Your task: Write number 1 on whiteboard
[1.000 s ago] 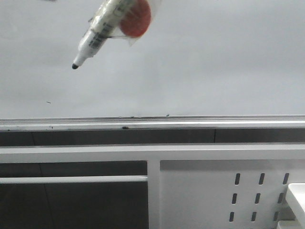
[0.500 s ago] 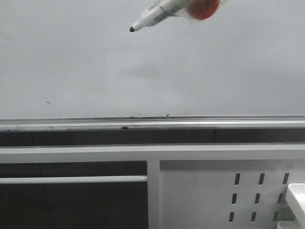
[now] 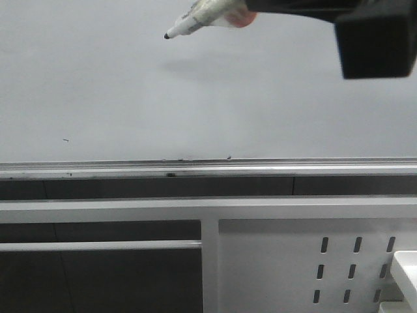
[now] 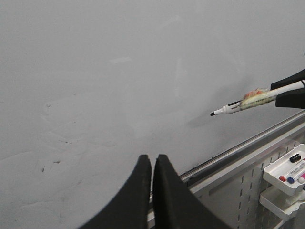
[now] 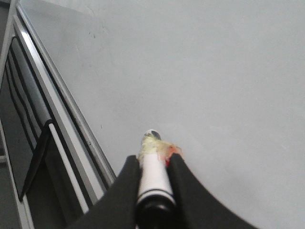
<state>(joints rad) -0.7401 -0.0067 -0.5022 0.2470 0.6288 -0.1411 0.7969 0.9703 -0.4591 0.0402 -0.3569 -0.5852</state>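
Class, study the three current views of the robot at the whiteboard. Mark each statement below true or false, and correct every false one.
1. The right gripper holds a marker. True.
2. A number 1 is already drawn on the whiteboard. False: only tiny stray ink dots show, no stroke.
3. The left gripper is wide open. False: its fingers are pressed together, holding nothing.
4. The marker has its cap on. False: the dark tip is bare.
5. A small white tray holding spare markers hangs on the slotted panel below the board. True.
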